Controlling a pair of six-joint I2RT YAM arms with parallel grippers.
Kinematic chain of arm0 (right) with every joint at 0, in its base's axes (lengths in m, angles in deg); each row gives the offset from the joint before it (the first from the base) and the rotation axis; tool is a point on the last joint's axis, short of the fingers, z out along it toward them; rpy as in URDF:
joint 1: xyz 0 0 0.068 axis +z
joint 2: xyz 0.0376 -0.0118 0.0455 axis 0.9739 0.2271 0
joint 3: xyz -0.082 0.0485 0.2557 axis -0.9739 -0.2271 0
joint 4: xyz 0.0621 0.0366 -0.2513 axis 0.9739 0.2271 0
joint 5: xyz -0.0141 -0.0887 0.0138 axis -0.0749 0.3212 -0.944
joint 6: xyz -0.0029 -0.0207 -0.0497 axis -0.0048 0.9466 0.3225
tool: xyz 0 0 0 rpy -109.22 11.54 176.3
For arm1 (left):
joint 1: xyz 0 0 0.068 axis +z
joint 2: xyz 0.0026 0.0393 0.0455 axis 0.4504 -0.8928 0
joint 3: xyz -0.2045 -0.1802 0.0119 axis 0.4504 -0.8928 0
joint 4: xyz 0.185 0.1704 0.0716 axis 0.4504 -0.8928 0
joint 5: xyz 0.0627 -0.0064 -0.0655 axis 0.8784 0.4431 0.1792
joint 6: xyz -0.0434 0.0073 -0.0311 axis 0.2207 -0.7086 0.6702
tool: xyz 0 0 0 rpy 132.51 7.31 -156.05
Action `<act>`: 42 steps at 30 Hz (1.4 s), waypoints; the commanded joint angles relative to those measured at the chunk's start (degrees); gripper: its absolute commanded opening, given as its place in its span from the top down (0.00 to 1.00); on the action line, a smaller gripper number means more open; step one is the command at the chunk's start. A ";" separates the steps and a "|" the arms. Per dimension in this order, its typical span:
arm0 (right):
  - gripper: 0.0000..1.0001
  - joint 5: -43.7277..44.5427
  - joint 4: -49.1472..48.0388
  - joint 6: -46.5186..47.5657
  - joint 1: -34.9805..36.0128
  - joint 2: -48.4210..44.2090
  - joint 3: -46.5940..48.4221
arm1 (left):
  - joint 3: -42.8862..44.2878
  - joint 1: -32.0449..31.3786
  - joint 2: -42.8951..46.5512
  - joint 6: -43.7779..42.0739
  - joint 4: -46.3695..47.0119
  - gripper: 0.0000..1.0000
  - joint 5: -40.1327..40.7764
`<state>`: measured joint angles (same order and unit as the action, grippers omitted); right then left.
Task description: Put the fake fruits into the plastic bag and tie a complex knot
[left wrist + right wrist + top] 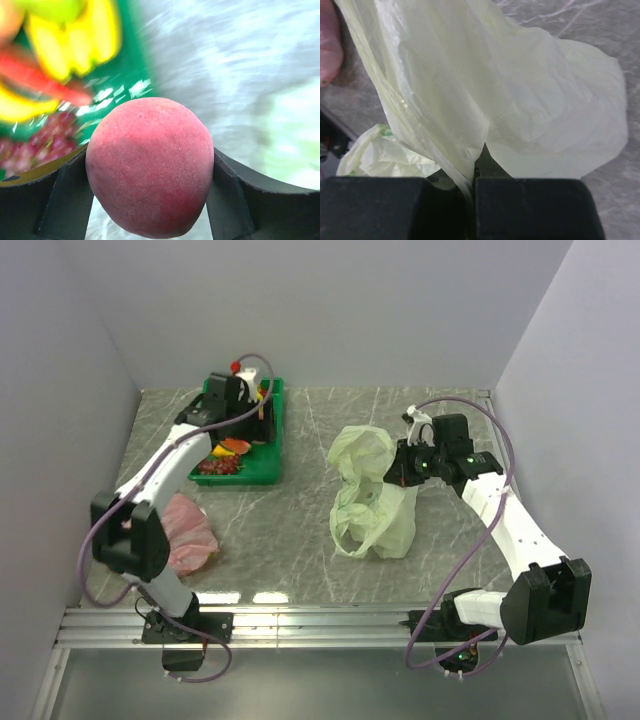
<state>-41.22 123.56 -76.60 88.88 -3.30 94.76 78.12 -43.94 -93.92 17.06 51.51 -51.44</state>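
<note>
A red-pink peach (150, 160) fills the left wrist view, pressed on both sides by the black fingers of my left gripper (150, 197), which is shut on it. That gripper (243, 400) hangs over the green tray (272, 474), where blurred yellow bananas (75, 45), dark red grapes (42, 142) and a red slice (40, 75) lie. The pale green plastic bag (372, 502) stands crumpled at the table's middle right. My right gripper (402, 466) is shut on a fold of the plastic bag (520, 100), and the film runs down between its closed jaws (472, 182).
A pink plastic bag (188, 530) lies on the marbled table by the left arm. Grapes (218, 466) and an orange-red piece (235, 447) sit at the tray's near end. Grey walls close in the left, back and right sides.
</note>
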 commanded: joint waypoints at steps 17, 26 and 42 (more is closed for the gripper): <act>1.00 -10.38 -12.18 -18.26 0.21 6.67 -0.65 | 3.75 -17.19 11.87 -8.55 6.19 0.87 -29.54; 1.00 -8.27 -13.15 -18.88 0.56 8.00 -1.09 | 1.64 -22.91 7.84 -11.11 5.76 0.73 -21.03; 1.00 -7.75 -11.65 -18.17 0.64 10.19 -0.30 | 5.15 -23.52 1.50 -14.10 4.26 0.36 -23.30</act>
<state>-48.83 112.65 -94.76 89.02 5.88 93.45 80.52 -66.99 -95.42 4.47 54.72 -71.44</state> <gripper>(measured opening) 0.007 0.782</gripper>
